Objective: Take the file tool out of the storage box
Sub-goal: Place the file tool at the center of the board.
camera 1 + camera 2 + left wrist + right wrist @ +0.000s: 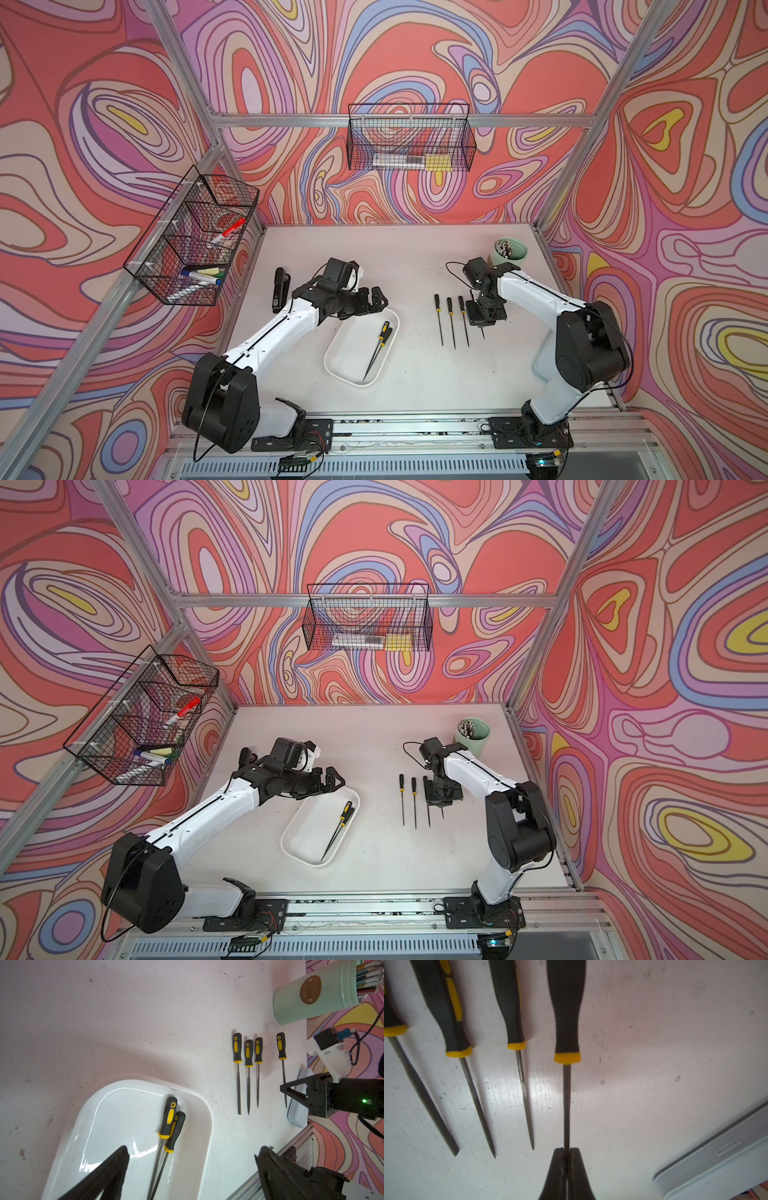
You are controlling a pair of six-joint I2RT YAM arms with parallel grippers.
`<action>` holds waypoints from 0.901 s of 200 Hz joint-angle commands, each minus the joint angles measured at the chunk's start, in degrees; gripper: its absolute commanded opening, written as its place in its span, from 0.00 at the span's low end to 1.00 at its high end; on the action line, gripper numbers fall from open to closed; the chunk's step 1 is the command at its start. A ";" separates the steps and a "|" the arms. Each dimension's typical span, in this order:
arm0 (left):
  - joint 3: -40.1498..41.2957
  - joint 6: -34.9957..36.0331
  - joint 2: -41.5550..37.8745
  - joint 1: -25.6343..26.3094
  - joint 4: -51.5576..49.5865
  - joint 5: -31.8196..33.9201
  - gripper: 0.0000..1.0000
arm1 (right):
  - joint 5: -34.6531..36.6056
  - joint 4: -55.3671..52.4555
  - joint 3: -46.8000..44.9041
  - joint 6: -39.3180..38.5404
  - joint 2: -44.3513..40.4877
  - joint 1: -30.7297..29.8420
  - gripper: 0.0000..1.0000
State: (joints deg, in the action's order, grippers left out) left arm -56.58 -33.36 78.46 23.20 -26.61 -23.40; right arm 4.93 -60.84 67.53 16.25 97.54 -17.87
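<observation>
right gripper (566, 1152) clamps one file (566, 1095) by the shaft; left gripper (193, 1150) gapes at storage box (206, 1126) far end. Two touching files (169, 1118) inside: still too high to grab either.

Oval label (310, 989) on mint cup (291, 1006) — script too blurred to read.

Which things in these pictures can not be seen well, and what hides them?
- Black-and-yellow file in the shut right gripper, which covers most of it in both top views.
- Two more files in the shallow white plastic storage box: tips cut off by the left wrist view's edge.
- Mint-green cylindrical cup: contents too small in both top views.
</observation>
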 commanded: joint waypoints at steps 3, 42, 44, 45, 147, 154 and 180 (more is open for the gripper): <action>0.94 0.93 0.64 -0.40 1.58 -1.47 0.99 | -1.06 1.78 -0.10 -1.44 2.27 0.73 0.00; 1.03 0.93 0.91 -0.36 1.67 -1.18 0.99 | -1.87 4.09 -0.94 -1.66 4.82 1.25 0.00; 1.03 0.87 0.91 -0.35 1.66 -1.20 0.99 | -1.88 4.18 -0.98 -1.66 5.22 1.26 0.00; 1.03 0.86 0.91 -0.35 1.65 -1.21 0.99 | -1.87 4.21 -1.03 -1.66 5.30 1.26 0.00; 2.79 0.11 0.28 -0.35 2.52 -1.30 0.99 | -1.89 6.56 -4.94 -0.61 6.18 1.52 0.00; 2.87 0.17 0.25 -0.35 2.16 -1.25 0.99 | -1.85 6.59 -4.94 -0.64 6.17 1.52 0.01; 2.72 0.75 0.21 -0.36 0.47 -0.98 0.99 | -1.88 6.52 -5.04 -0.52 6.09 1.52 0.07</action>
State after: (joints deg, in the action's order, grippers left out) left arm -54.08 -33.41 78.94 23.20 -24.71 -24.27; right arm 3.38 -54.63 63.90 15.29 103.31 -16.80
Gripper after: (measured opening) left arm 0.994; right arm 0.053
